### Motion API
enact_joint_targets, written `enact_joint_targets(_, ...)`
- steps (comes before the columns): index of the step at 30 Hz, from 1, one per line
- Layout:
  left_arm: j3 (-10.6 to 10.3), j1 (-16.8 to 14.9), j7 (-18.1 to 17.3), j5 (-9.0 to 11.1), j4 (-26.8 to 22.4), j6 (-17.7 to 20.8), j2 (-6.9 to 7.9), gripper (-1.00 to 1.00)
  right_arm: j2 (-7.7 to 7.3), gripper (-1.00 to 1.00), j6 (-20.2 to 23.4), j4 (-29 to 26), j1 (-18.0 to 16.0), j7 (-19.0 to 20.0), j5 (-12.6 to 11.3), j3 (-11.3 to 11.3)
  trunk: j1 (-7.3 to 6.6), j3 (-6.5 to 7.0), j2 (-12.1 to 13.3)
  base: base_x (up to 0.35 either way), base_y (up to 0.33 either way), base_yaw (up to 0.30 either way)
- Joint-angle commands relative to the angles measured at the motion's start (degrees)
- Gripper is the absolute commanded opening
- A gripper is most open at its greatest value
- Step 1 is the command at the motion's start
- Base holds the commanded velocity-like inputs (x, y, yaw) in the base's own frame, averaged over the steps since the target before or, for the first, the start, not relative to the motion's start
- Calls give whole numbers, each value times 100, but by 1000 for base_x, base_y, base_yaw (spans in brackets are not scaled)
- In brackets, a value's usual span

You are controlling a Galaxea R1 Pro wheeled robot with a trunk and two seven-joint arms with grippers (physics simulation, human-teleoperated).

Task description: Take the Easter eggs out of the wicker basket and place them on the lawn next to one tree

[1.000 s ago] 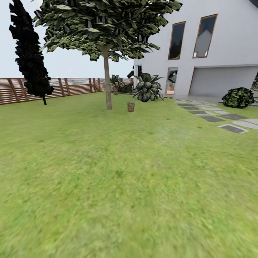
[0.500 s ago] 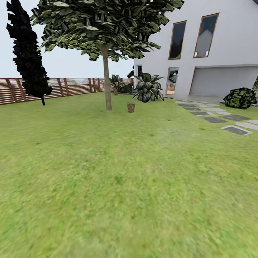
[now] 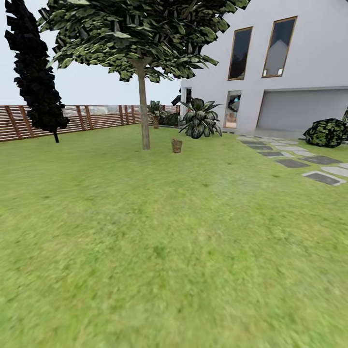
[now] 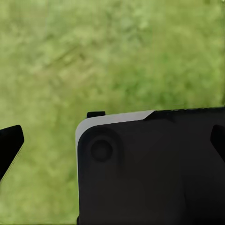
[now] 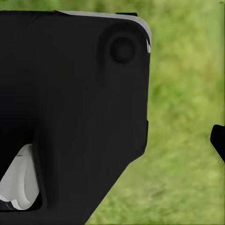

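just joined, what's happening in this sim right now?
The robot is out on the lawn, and nothing is being handled. From the head view, a small brown wicker basket sits on the grass far ahead, just beside the broad-leafed tree, with the white house behind. No eggs can be made out at this range. Both wrist cameras look down at grass past dark robot parts; neither gripper's state is readable.

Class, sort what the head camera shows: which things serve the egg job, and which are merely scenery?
Job: wicker basket, tree, lawn.
Scenery: cypress, fence, white house, stepping stones, shrub, leafy plant.
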Motion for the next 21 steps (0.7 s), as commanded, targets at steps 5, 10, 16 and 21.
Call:
enact_joint_targets(5, -9, -3, -9, -6, 4, -19, 2, 100, 1, 100, -11, -5, 1, -1, 6, -4, 4, -7, -4, 331, 0, 0)
enact_joint_targets(10, -9, -3, -9, -6, 4, -17, 2, 100, 1, 100, -11, -4, 1, -1, 6, -4, 4, -7, -4, 332, 0, 0)
enact_joint_targets(16, -9, -3, -9, -6, 4, -17, 2, 100, 1, 100, -11, -4, 1, -3, 6, -4, 4, -7, -4, 331, 0, 0)
enact_joint_targets(21, -9, -3, -9, -6, 4, -21, 2, 100, 1, 100, -9, -7, 1, -1, 6, -4, 4, -7, -4, 331, 0, 0)
